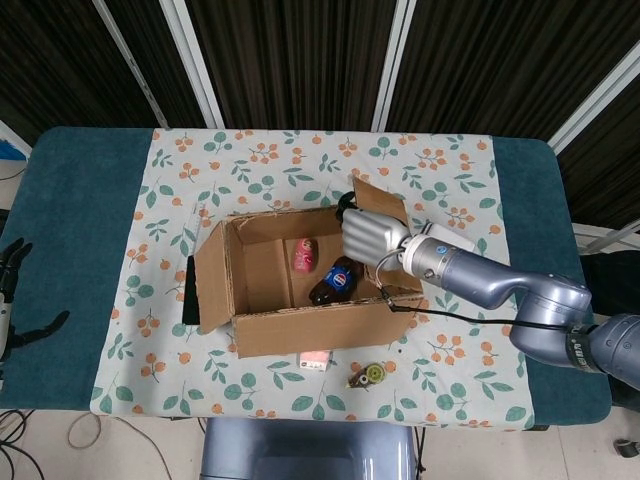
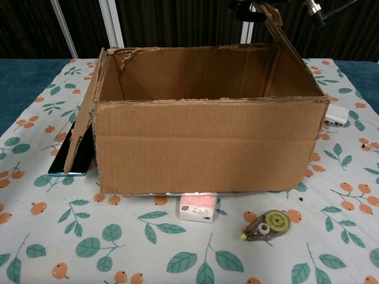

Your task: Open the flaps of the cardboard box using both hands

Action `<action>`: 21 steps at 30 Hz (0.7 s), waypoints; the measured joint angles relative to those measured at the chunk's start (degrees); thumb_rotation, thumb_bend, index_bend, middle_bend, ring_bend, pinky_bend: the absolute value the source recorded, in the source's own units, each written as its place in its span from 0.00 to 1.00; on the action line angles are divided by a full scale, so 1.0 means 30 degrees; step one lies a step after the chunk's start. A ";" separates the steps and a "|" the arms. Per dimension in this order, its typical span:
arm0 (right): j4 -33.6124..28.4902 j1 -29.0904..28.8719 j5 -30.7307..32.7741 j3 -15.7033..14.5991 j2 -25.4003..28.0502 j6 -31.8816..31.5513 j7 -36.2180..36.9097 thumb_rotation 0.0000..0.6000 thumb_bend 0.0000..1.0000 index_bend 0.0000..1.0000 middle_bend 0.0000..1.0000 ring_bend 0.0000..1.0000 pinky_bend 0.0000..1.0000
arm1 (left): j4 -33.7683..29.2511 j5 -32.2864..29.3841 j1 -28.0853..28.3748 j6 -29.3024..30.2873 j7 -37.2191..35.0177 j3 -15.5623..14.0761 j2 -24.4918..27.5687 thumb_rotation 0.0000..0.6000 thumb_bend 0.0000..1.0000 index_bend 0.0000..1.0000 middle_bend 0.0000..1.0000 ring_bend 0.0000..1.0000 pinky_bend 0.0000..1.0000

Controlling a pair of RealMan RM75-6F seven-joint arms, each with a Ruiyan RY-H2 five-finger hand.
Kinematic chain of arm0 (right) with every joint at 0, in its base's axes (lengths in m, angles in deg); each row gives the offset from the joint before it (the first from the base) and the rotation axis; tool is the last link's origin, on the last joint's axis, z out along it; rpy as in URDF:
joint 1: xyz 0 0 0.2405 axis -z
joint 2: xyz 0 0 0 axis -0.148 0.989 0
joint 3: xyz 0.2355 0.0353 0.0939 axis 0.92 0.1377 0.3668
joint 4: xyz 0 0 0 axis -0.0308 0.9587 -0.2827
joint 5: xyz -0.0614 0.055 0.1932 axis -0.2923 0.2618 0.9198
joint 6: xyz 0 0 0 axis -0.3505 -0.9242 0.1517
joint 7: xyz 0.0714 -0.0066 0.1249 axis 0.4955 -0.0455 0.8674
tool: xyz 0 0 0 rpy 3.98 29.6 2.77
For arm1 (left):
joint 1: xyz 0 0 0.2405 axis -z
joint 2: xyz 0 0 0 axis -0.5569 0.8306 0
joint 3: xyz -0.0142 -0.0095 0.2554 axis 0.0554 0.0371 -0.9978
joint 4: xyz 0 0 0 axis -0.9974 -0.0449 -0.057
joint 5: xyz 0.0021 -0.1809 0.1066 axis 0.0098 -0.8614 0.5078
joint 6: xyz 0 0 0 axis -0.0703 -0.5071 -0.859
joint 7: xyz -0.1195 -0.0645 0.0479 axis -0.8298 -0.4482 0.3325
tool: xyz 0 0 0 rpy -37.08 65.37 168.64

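The cardboard box [image 1: 300, 330] [image 2: 207, 148] stands open-topped in the middle of the floral cloth. Its left flap [image 1: 208, 280] [image 2: 83, 136] hangs outward and down. The right flap [image 1: 382, 205] [image 2: 283, 32] stands raised and tilted outward. My right hand [image 1: 372, 238] grips that flap by its top edge; the chest view shows only a dark bit of it at the top edge. My left hand [image 1: 12, 295] hangs off the table's left edge, fingers apart and empty. Inside the box lie a pink item [image 1: 303, 253] and a dark bottle [image 1: 335, 280].
A dark phone [image 1: 190, 290] [image 2: 68, 160] lies under the left flap. In front of the box are a small pink-and-white carton [image 1: 316, 360] [image 2: 198, 209] and a correction tape roller [image 1: 368, 375] [image 2: 266, 225]. A white case [image 1: 458, 240] [image 2: 334, 115] sits right of the box.
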 measured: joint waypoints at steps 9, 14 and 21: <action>-0.0153 0.0314 0.0524 0.0377 0.0528 0.0412 -0.0866 1.00 1.00 0.55 0.39 0.26 0.28 | 0.0013 -0.0036 -0.0002 -0.0058 -0.0083 -0.0009 0.0011 1.00 0.17 0.00 0.00 0.00 0.06; -0.0336 0.0417 0.0699 0.0601 0.0745 0.0489 -0.1022 1.00 1.00 0.53 0.38 0.26 0.28 | 0.0021 -0.0047 0.0003 -0.0078 -0.0083 -0.0008 0.0013 1.00 0.17 0.00 0.00 0.00 0.06; -0.0587 0.0520 0.0897 0.0772 0.0934 0.0730 -0.0935 1.00 1.00 0.48 0.36 0.25 0.28 | 0.0039 -0.0046 0.0001 -0.0117 -0.0119 -0.0030 0.0043 1.00 0.17 0.00 0.00 0.00 0.06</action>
